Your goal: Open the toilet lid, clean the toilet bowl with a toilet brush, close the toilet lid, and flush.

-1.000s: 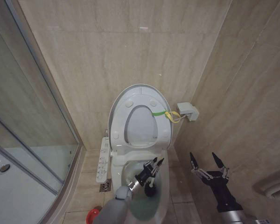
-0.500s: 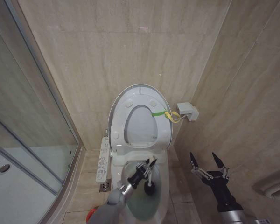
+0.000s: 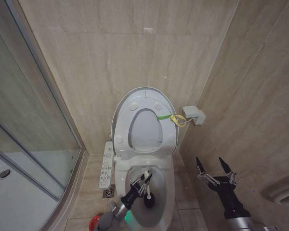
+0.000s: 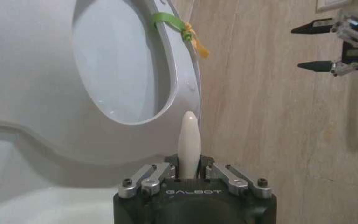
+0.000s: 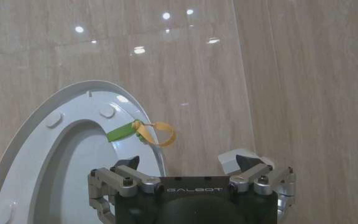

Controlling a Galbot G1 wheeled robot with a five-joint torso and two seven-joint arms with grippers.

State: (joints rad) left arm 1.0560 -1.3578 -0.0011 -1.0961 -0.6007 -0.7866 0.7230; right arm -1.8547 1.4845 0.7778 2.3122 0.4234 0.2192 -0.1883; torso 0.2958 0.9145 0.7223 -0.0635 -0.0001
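the left gripper (image 3: 143, 182) is shifted lower and further toward the robot's left than it was a second ago, and the brush (image 3: 148, 197) is carried with it, so the dark head is now set deeper in the bowl (image 3: 167, 199), nearer the front; this is judged as a scrubbing stroke in progress, with the cleaning step under way and lid closing and flushing not yet done; the lid (image 3: 123, 113) is kept raised against the wall, with the seat ring (image 3: 168, 137) upright in front of it and the green-and-yellow band (image 3: 171, 118) at its edge; the left fingers are closed on the white handle (image 4: 189, 142), which is seen standing out between them in the left wrist view; the right gripper (image 3: 214, 167) is held unchanged beside the toilet, near the side wall, with its fingers spread apart and nothing between them.

the lower part of the bowl is cut off at the frame edge, so the waterline and any stain cannot be confirmed; contact between bristles and ceramic cannot be told; the red holder (image 3: 95, 223) is partly covered by the left arm.
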